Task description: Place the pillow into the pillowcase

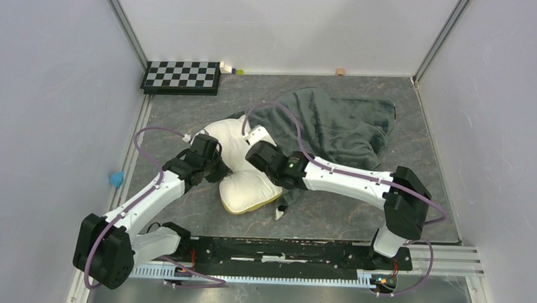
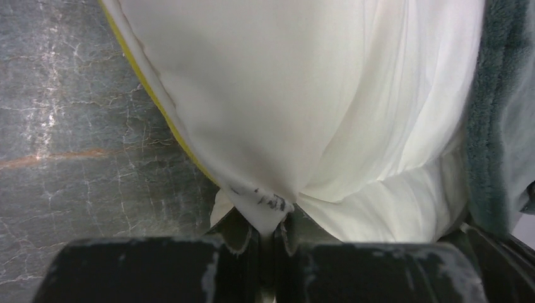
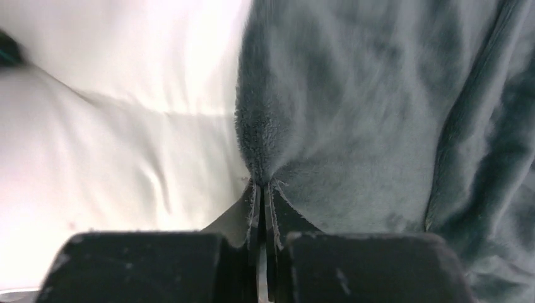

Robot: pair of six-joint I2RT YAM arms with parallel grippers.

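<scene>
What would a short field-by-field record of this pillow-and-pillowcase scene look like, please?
left hold: left gripper shut on a pinch of the plump cream-white, yellow-edged fabric pillow
right hold: right gripper shut on the edge of the soft dark grey-green plush pillowcase
progress: most of the pillow lies uncovered on the grey marbled table
far left corner: black-and-white checkerboard

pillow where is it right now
In the top view the pillow lies mid-table, just left of the grey pillowcase and touching it, with the left gripper pinching its left side.
</scene>
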